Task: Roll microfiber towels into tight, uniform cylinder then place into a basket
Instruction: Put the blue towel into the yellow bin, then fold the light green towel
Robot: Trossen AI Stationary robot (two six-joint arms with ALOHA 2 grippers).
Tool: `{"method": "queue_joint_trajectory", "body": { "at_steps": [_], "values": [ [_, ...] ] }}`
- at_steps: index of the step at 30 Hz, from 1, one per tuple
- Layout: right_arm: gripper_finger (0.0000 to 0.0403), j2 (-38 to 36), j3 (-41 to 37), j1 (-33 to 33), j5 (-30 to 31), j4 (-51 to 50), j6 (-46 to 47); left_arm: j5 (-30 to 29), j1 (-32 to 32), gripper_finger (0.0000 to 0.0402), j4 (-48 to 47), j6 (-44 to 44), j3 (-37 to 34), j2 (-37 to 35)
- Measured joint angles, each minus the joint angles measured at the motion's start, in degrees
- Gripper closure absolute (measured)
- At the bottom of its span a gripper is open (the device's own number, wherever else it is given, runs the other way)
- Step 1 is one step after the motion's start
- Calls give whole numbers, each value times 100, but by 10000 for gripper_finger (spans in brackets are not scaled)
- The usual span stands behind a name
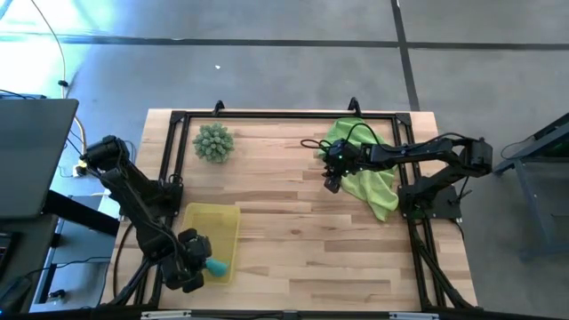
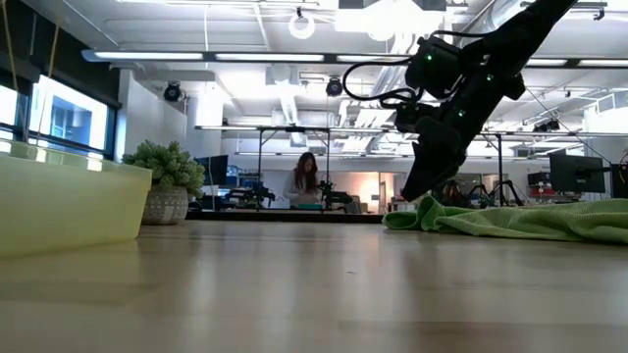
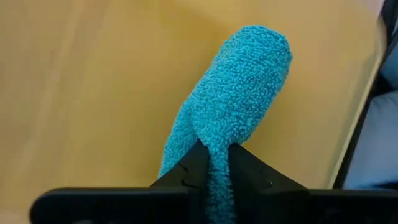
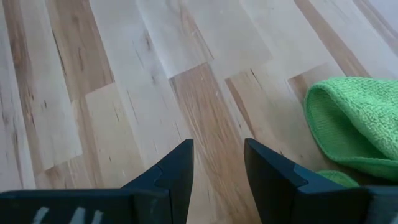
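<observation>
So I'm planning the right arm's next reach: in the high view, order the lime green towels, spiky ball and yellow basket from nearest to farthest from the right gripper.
From the right gripper:
1. Lime green towels, right beside it, toward the table's right edge.
2. Spiky ball, far-left part of the table.
3. Yellow basket, near-left, by the left arm.

Light wood-plank table (image 1: 302, 240), black frame along edges. Spiky pale-green ball (image 1: 213, 142) at 11 o'clock. Crumpled lime green towels (image 1: 369, 173) at 2 o'clock. Translucent yellow basket (image 1: 200, 220) at 8 o'clock, near front-left edge.
</observation>
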Motion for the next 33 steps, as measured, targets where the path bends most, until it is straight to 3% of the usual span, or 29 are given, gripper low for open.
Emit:
{"method": "queue_joint_trajectory", "body": {
  "at_steps": [10,17,24,33],
  "values": [
    [269,0,0,0,20,13,0,969,457,264,36,145,2,-19],
    [269,0,0,2,-9,-76,413,1719,750,242,8,581,1,-345],
    [269,0,0,0,-11,-57,-2,1601,1156,243,22,812,2,-1066],
    [269,0,0,0,-17,-49,-152,125,2460,243,458,2970,4,-1648]
  ]
}}
